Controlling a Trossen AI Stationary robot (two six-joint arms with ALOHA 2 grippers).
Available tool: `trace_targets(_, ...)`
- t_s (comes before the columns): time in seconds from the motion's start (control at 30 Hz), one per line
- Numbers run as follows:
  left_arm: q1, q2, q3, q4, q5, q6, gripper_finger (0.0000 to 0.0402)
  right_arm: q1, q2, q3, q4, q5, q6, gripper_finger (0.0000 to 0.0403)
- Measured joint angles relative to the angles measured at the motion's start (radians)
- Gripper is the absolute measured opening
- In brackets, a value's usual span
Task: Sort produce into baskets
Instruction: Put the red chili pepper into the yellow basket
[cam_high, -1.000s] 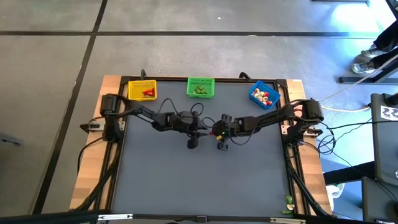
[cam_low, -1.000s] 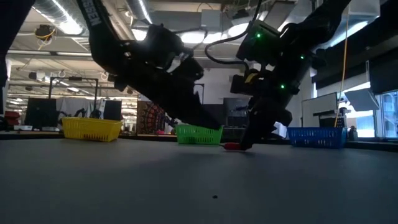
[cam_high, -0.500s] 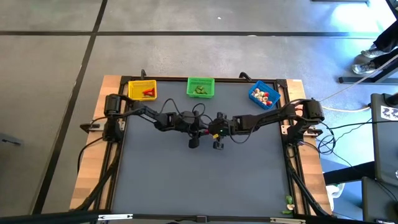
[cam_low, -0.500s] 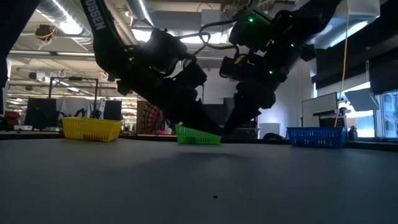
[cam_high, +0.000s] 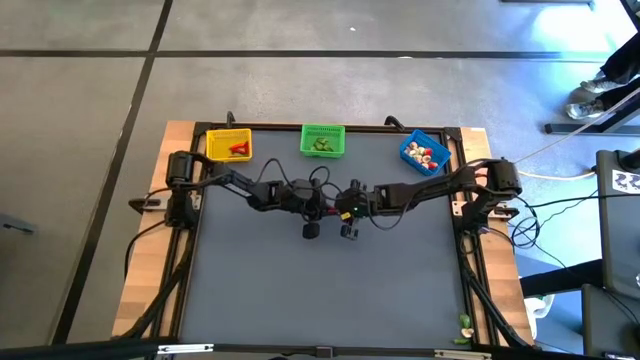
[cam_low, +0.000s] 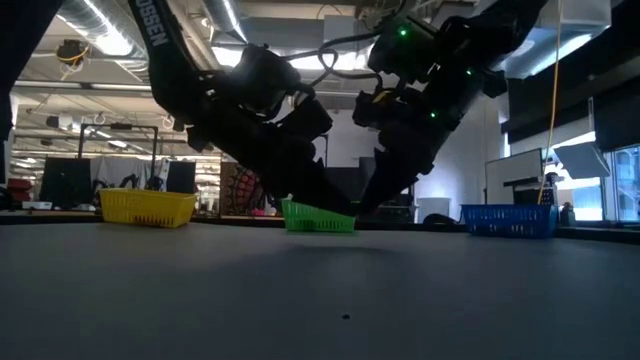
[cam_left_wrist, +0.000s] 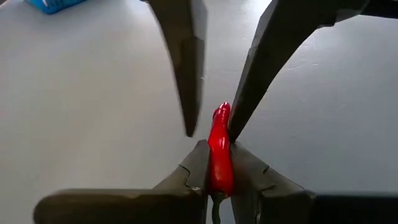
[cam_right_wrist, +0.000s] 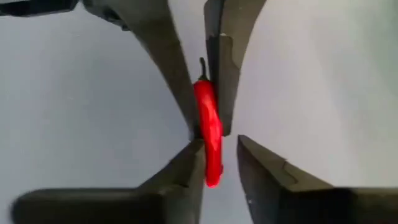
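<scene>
A small red chili pepper (cam_left_wrist: 219, 146) is in my left gripper (cam_left_wrist: 219, 152), which is shut on it over the middle of the table (cam_high: 327, 222). The pepper also shows in the right wrist view (cam_right_wrist: 208, 127). My right gripper (cam_right_wrist: 222, 146) faces the left one tip to tip (cam_high: 335, 222) and is open, with a finger on either side of the pepper's pointed end. The yellow basket (cam_high: 210, 146), green basket (cam_high: 322, 128) and blue basket (cam_high: 408, 143) stand along the far edge with produce pieces in them. My left gripper pinches the pepper's stem half (cam_left_wrist: 217, 177) between its two fingers. The pepper lies along the fingers and its pointed end (cam_left_wrist: 222, 115) sticks out past their tips. The fingers slant down toward the table's right. The pepper is clear of the table. My right gripper is open. One finger (cam_right_wrist: 194, 163) lies against the pepper's pointed end (cam_right_wrist: 211, 168); the other finger (cam_right_wrist: 252, 155) stands apart from it. The fingers slant down toward the table's left, along the pepper.
Small green pieces lie on the grey table top at its near right corner. Cables hang around both arms over the middle of the table. A person's shoes (cam_high: 590, 98) show on the floor beyond the far right corner.
My right gripper has gone toward the table's left and a little up, to meet my left gripper. The red pepper showed low over the table by the right fingertips; now it is between the two grippers' tips, hidden in the low view.
</scene>
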Motion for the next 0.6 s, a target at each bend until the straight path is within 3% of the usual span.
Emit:
trace_targets(0.2,0.001,-0.047,0.001,-0.080,-0.010,-0.011,0.0048,0.000,-0.053,0.059,-0.227,-0.086,0.021,0.0162)
trace_targets(0.4,0.011,-0.157,0.001,-0.266,-0.049,0.031,0.0051,0.007,-0.143,0.082,-0.410,-0.157,0.079,0.0189)
trace_targets(0.6,0.046,-0.305,0.000,-0.471,-0.108,0.047,0.0053,0.046,-0.213,0.079,-0.552,-0.052,0.137,0.0193)
